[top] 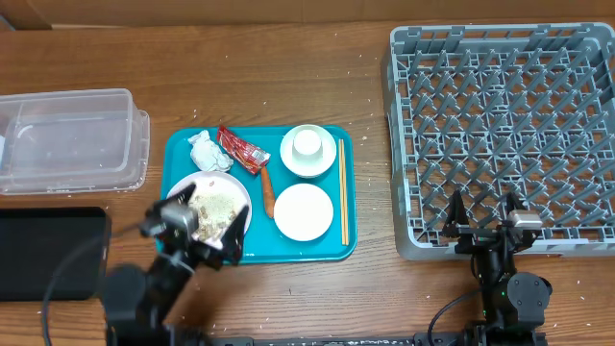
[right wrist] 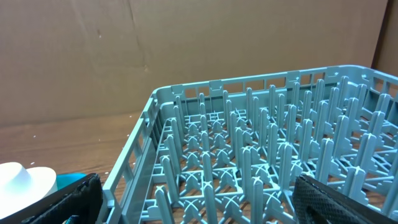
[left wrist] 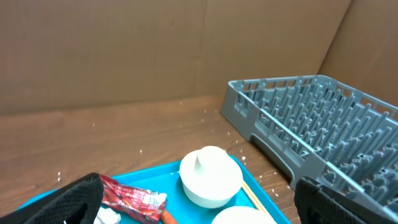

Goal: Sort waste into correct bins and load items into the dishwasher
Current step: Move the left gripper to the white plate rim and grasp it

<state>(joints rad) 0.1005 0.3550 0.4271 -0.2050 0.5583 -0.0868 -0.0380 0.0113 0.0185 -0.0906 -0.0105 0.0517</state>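
Left gripper point(top: 207, 215) hovers wide open, empty, over plate point(top: 244, 196) at tray's point(top: 288, 250) 8 o'clock; right gripper point(top: 480, 213) likewise at rack's point(top: 500, 125) 6 o'clock.

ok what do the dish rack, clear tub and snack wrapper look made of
The dish rack looks like matte grey moulded plastic: lattice and pegs in one piece. The clear tub seems glossy transparent plastic; the table shows through. The snack wrapper is likely foil or film: shiny, creased.
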